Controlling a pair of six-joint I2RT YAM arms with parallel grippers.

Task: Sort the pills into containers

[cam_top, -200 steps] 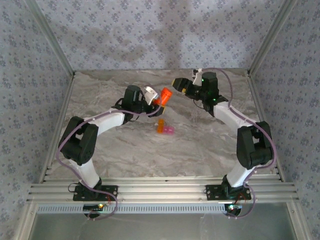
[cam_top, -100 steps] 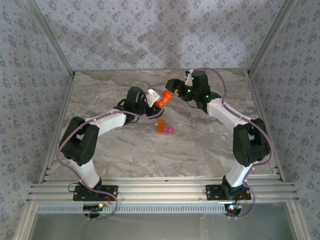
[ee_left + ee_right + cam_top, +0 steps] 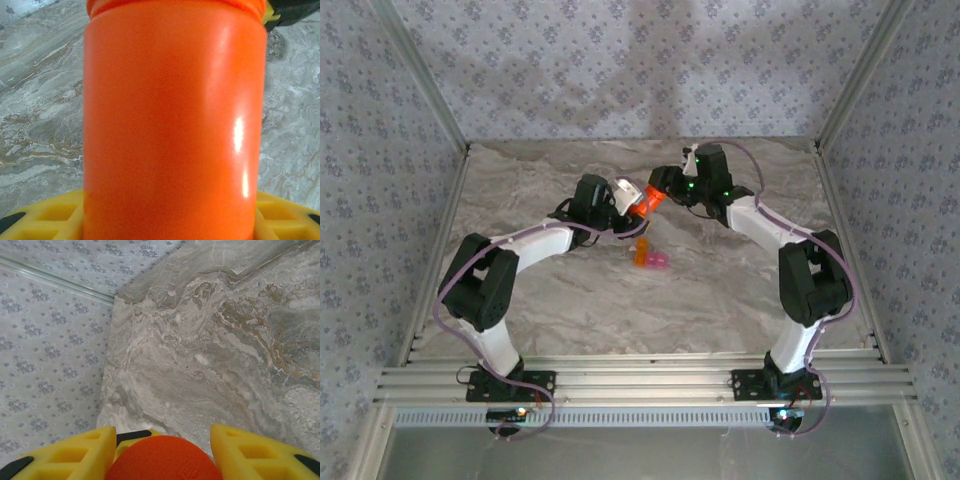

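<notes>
I was at the opening step. My left gripper point(image 3: 634, 199) was clamped round the orange bottle point(image 3: 175, 120), holding it tilted above the table point(image 3: 720, 290) in the upper middle of the overhead view. My right gripper point(image 3: 663, 186) straddled its red cap point(image 3: 162, 460), with the yellow fingers point(image 3: 65, 455) close on either side; whether they pressed it I could not tell. Next, I judged, came a firm pinch and a twist, since the bottle was smooth, glossy and round, and likely to slip. The containers point(image 3: 650, 257), tiny joined translucent cups in orange and pink, lay on the veined marble-patterned top just below the bottle, apart from it.
</notes>
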